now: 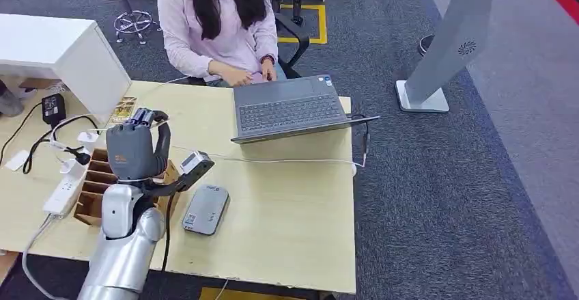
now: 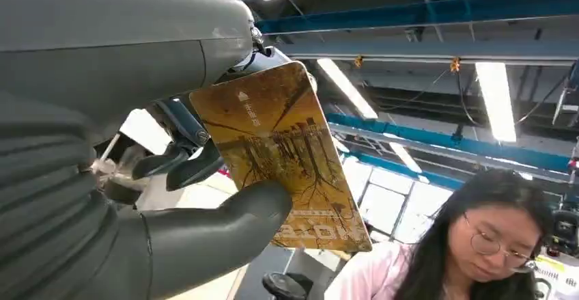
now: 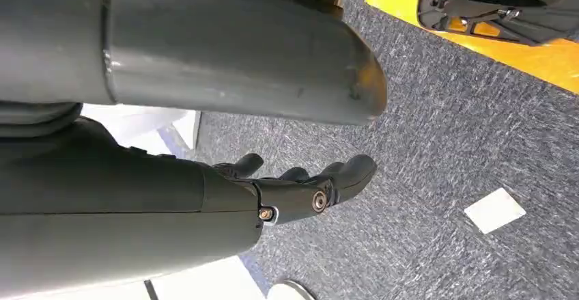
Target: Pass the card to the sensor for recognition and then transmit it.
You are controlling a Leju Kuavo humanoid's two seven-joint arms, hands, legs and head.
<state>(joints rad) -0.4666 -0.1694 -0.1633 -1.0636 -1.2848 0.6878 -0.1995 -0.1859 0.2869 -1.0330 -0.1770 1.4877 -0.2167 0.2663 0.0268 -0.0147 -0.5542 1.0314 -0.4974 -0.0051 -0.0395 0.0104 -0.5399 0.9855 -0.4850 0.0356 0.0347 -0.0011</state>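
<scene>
Card (image 2: pixel 283 153): golden-yellow, glossy, rounded corners, dark brown branching tree or root artwork across the face. Small white logo plus a few white characters near one corner, too small to read. Large pale lettering along the opposite short edge, partly covered by the thumb, not legible.

Left hand (image 2: pixel 171 156) is clamped on the card: thick grey thumb pressed on the printed face, darker fingers (image 2: pixel 179 151) behind it. In the head view the left hand (image 1: pixel 135 148) is raised over the light wooden table (image 1: pixel 293 211), above the brown compartmented box (image 1: pixel 95 189). The card itself can't be made out there.

Sensor (image 1: pixel 205 209): flat grey reader with rounded corners, lying on the table at about 4 o'clock from the left hand, near but apart. White sticker on its top with a small dark code block; text unreadable. A small logo mark at its far end, also unreadable.

Right hand (image 3: pixel 300 187): holds nothing, fingers loosely extended and apart, hanging over blue-grey carpet (image 3: pixel 437 143).

Other items: open grey laptop (image 1: pixel 290 108) at 2 to 3 o'clock from the left hand, blue sticker on its far corner. Person (image 1: pixel 218 26) in a pale pink top sits behind it, hands in the lap. White power strip (image 1: pixel 65 192) at 8 o'clock from the hand, black adapter (image 1: pixel 52 106) at 10 o'clock.
</scene>
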